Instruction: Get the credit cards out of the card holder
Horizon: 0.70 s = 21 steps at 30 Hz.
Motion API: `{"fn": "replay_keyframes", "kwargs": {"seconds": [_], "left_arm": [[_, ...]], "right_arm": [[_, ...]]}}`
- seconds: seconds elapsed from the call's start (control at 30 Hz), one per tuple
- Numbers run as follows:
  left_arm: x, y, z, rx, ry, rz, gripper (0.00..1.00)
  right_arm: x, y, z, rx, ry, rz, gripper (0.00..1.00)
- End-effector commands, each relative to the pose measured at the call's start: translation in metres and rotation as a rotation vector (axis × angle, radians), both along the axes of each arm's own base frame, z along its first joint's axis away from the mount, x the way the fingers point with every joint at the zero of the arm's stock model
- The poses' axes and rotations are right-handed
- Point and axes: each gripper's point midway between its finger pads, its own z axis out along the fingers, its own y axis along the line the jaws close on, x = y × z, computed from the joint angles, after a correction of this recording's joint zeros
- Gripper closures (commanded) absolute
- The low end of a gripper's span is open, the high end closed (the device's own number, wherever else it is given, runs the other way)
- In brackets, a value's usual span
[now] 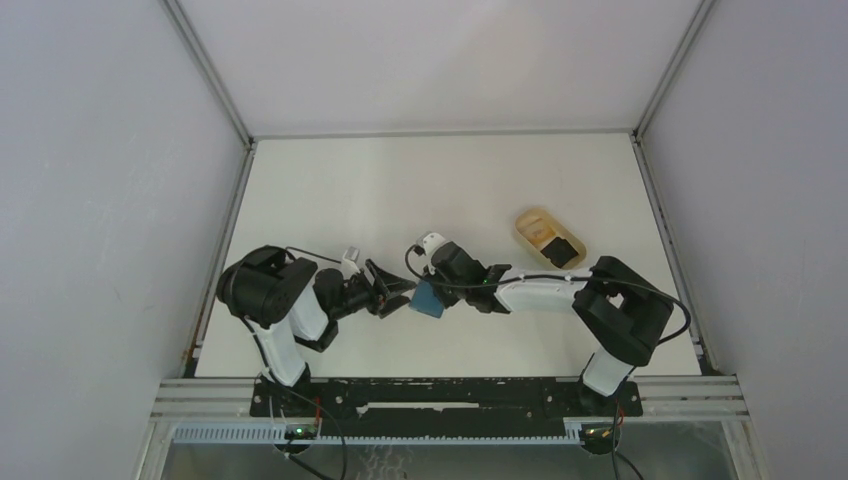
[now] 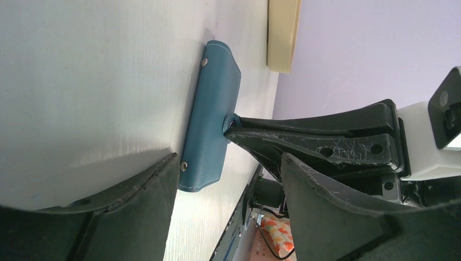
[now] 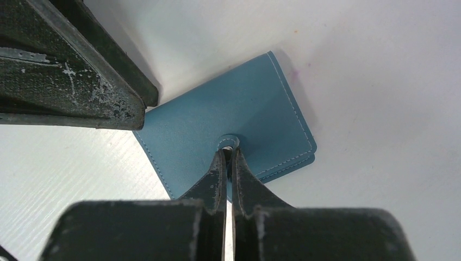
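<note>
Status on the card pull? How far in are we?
Done: nothing certain. The card holder is folded shut, with no cards showing. A dark flat item sits in the tan dish; I cannot tell whether it is a card.
In hand: the right claw is shut on the snap tab, and the left claw stands open beside the holder.
Left: unsnap, open it, pull the cards.

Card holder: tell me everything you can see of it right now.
The card holder is teal-blue and leather-like, with pale stitching along its edges and two small metal studs near one edge. It is folded shut and lies on the white table, with no card showing. The right gripper is shut on its little snap tab. The open left gripper sits at its other side; contact there cannot be told.
</note>
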Motion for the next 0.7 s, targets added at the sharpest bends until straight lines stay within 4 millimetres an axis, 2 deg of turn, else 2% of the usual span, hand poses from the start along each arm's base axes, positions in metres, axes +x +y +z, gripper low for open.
{"fn": "replay_keyframes", "kwargs": {"seconds": [0.0, 0.1, 0.47, 0.67], "left_arm": [[-0.002, 0.000, 0.000, 0.012, -0.033, -0.012, 0.27], [-0.002, 0.000, -0.001, 0.014, -0.032, -0.011, 0.26], [-0.007, -0.019, -0.007, 0.007, -0.006, -0.045, 0.27], [-0.007, -0.019, -0.006, 0.005, -0.009, -0.042, 0.37]], "right_arm": [[0.002, 0.005, 0.013, 0.109, 0.043, 0.008, 1.00], [0.005, 0.012, 0.029, 0.200, 0.048, 0.025, 1.00], [0.003, 0.027, 0.046, 0.287, 0.057, 0.081, 1.00], [0.004, 0.027, 0.061, 0.349, 0.043, 0.100, 1.00]]}}
